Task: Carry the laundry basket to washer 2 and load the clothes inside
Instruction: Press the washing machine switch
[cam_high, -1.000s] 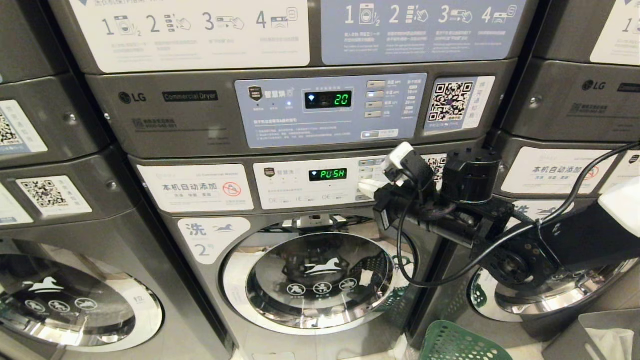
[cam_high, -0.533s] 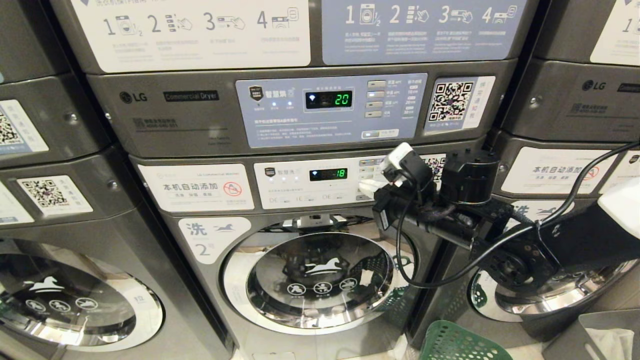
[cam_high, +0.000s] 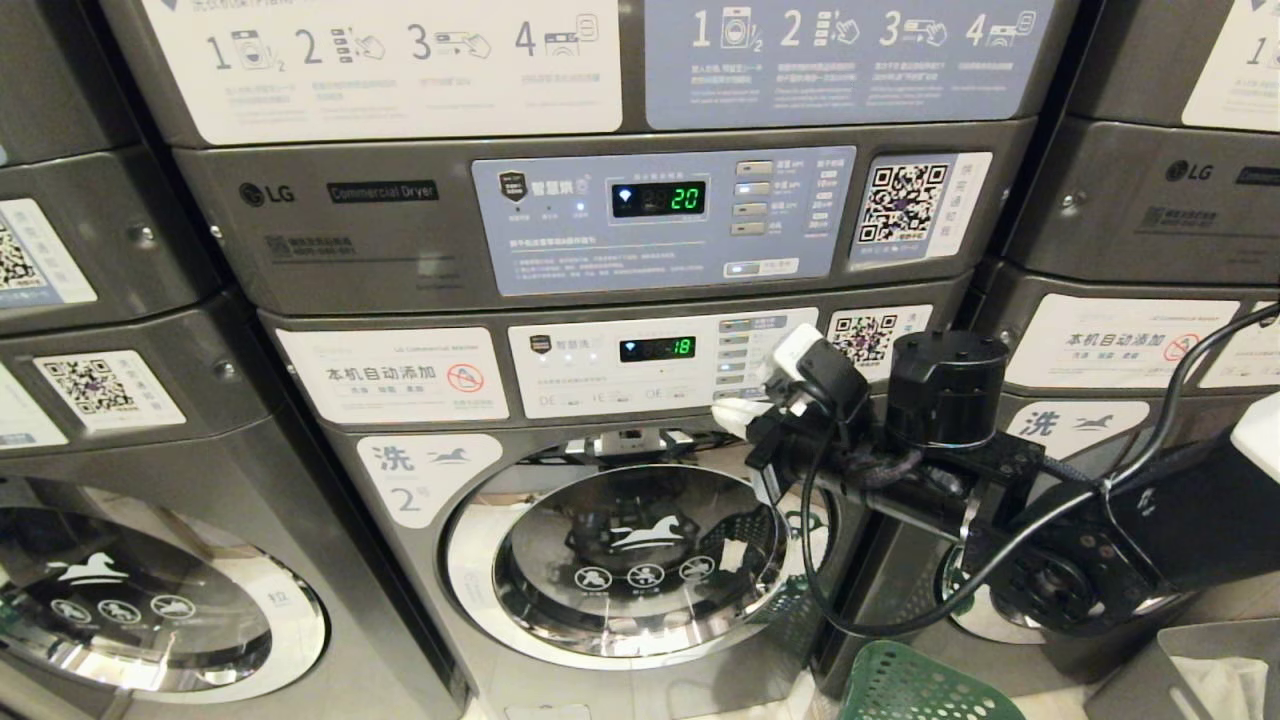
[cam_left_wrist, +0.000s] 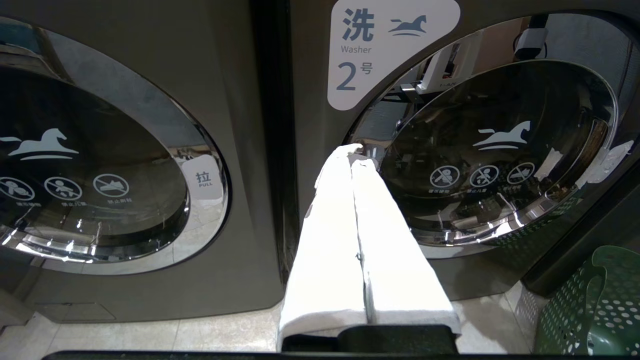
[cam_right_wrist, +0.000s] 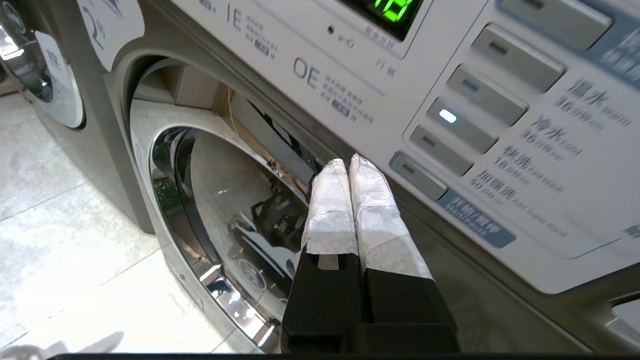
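Washer 2 (cam_high: 620, 560): middle machine of the lower row, its round door shut, numeral label at the door's upper left.
Control panel (cam_high: 650, 362): just above the door, green display lit.
Right gripper (cam_high: 738, 413): fingers pressed together, holding nothing, tips just beside the panel's lowest button, above the door's upper right edge.
Laundry basket (cam_high: 925, 690): on the floor, below the right arm, just right of washer 2.
Left gripper (cam_left_wrist: 350, 152): closed and empty, held back from the washers, higher than the right gripper.

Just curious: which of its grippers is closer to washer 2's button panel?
Right. The right gripper sits shut just below the button panel; the left gripper is higher, held back from the washers.
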